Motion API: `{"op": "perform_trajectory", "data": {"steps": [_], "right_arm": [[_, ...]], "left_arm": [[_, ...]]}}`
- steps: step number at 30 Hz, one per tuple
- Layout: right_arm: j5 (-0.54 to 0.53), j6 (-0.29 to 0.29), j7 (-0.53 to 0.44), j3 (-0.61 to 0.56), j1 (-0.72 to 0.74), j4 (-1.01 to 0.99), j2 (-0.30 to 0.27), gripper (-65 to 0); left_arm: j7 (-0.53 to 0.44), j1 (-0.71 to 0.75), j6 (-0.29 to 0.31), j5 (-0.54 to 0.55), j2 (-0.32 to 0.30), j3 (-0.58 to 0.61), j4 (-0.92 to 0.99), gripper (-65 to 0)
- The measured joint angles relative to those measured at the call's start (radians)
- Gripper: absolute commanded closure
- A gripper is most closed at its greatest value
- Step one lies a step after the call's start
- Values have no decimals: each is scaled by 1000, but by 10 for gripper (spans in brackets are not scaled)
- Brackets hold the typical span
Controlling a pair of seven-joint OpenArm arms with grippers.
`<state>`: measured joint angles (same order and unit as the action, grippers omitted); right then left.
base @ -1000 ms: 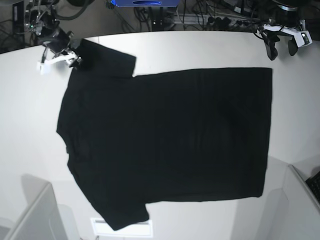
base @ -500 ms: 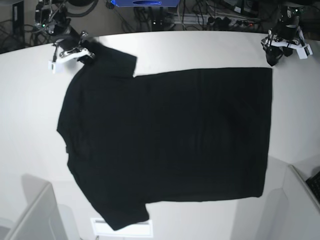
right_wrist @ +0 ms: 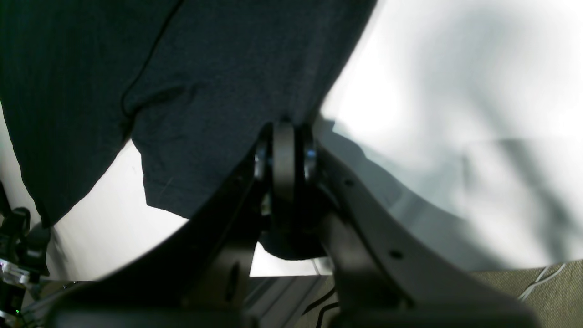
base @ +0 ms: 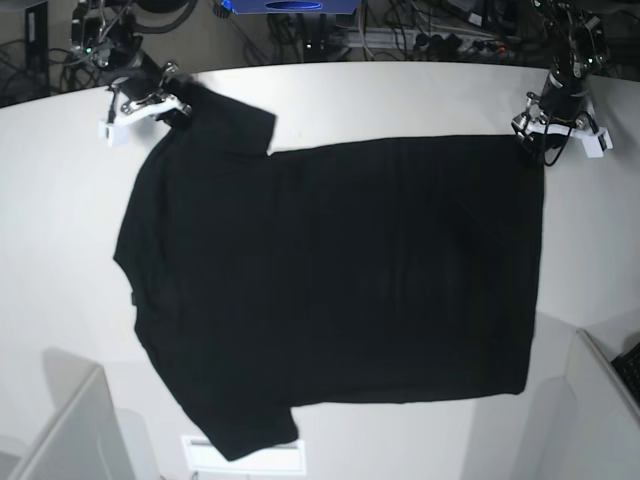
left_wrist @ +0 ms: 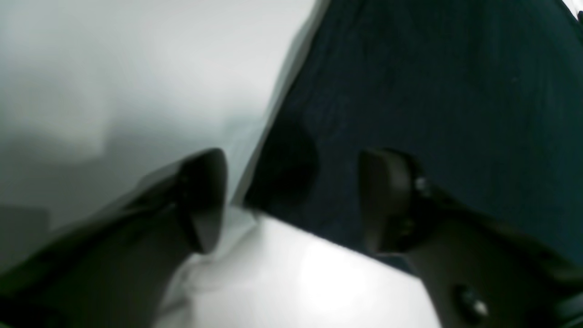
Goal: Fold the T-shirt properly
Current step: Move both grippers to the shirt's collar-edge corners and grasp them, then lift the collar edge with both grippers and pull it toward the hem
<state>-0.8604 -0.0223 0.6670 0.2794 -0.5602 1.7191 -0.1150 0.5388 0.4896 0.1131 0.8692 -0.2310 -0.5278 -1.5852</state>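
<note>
Since a second ago the left gripper [base: 545, 140] has been lowered onto the far-right hem corner of the T-shirt [base: 330, 280] — jaws apart, straddling it. The right gripper [right_wrist: 284, 150] is clamped, seemingly on the far-left sleeve — corner-grasping step; left closure is needed next.

A white desk [base: 400, 100] with a curved far edge carries everything here. Its surface is smooth and pale, and bare stretches of it show along the far side, the left and the right. Directly on it lies the T-shirt [base: 340, 280], black and plain on the side that shows, spread flat across the middle. One sleeve reaches the far left corner, the other the near edge, and the straight hem faces right.
</note>
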Motion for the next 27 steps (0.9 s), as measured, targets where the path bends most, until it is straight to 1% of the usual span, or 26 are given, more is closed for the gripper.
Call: {"op": "perform_trajectory", "data": {"steps": [3, 7, 12, 14, 16, 18, 21, 24, 27], "right_arm": [[0, 0, 3, 0, 1, 0, -2, 0], [0, 0, 5, 0, 2, 0, -2, 0], [0, 0, 5, 0, -3, 3, -2, 0], [0, 0, -12, 0, -11, 5, -2, 0], [-1, 0, -43, -1, -32, 9, -2, 0], [5, 0, -60, -1, -59, 27, -3, 0], [18, 10, -44, -2, -93, 64, -2, 0], [37, 31, -26, -2, -118, 102, 1, 0], [39, 34, -11, -3, -135, 148, 3, 0]], "left_arm": [[27, -28, 10, 4, 7, 0, 29, -184], [67, -55, 11, 11, 6, -2, 58, 0], [78, -43, 18, 15, 5, -2, 54, 0], [75, -29, 20, 20, 0, -3, 52, 0], [82, -12, 22, 18, -20, -3, 43, 0], [87, 13, 13, 12, -32, -6, 23, 0], [112, 51, -5, -8, -35, -5, -31, 0], [117, 76, -5, -9, -40, -5, -77, 0], [116, 92, -4, -7, -41, -5, -124, 0]]}}
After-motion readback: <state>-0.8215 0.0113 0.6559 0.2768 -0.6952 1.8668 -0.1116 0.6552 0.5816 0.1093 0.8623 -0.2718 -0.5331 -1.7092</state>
